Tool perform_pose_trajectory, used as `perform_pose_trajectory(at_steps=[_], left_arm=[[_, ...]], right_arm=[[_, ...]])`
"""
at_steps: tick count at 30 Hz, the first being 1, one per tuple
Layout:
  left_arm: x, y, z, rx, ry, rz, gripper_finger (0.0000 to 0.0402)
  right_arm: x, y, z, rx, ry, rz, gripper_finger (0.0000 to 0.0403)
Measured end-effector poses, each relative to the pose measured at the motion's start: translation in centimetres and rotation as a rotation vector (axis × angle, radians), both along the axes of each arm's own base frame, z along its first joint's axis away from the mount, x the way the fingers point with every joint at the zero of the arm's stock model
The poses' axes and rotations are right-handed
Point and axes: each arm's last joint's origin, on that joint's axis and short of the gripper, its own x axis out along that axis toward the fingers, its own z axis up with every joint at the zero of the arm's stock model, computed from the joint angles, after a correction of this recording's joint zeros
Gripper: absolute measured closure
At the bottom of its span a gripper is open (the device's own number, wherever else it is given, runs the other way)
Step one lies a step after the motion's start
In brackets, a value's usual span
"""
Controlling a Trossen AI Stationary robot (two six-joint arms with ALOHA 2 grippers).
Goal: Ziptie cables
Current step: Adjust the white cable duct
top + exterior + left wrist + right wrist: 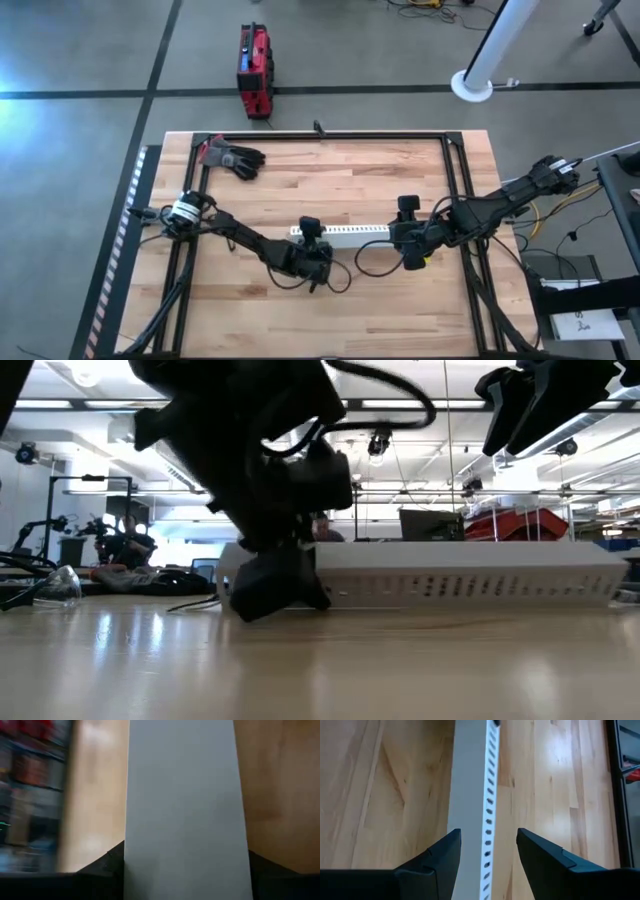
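The arms' own thin dark cables (352, 268) are hanging in loose loops from the grippers at lower centre of the high view, beside the white channel (345, 235) (slotted). The left gripper (312, 262) is clamping the channel's end; the right gripper (487, 860) is open, straddling it.

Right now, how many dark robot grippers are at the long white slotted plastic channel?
2. The left gripper is at the long white slotted plastic channel's left end; the right gripper, fingers open, straddles its right end.

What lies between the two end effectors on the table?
The white slotted channel spans from the left end effector to the right end effector, clearest in the high view.
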Motion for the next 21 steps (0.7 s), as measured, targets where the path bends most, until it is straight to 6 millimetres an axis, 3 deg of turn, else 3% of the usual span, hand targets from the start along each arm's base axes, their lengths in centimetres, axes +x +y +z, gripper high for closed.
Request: perform_pose_trajectory(at_steps=[5,12,21], left_arm=[[-0.6,-1.3,0.7,0.366,0.084,-0.035,0.0202],[-0.7,-4.6,3.5,0.858,0.189,-0.002,0.0197],[-1.1,-6.0,3.7,0.914,0.227,-0.038,0.0199]], right_arm=[[0.0,0.0,0.0,-0.001,0.002,0.0,0.0222],[-0.1,-0.1,0.1,-0.009,0.0,-0.002,0.0222],[-0.1,-0.1,0.1,-0.009,-0.001,-0.003,0.0222]])
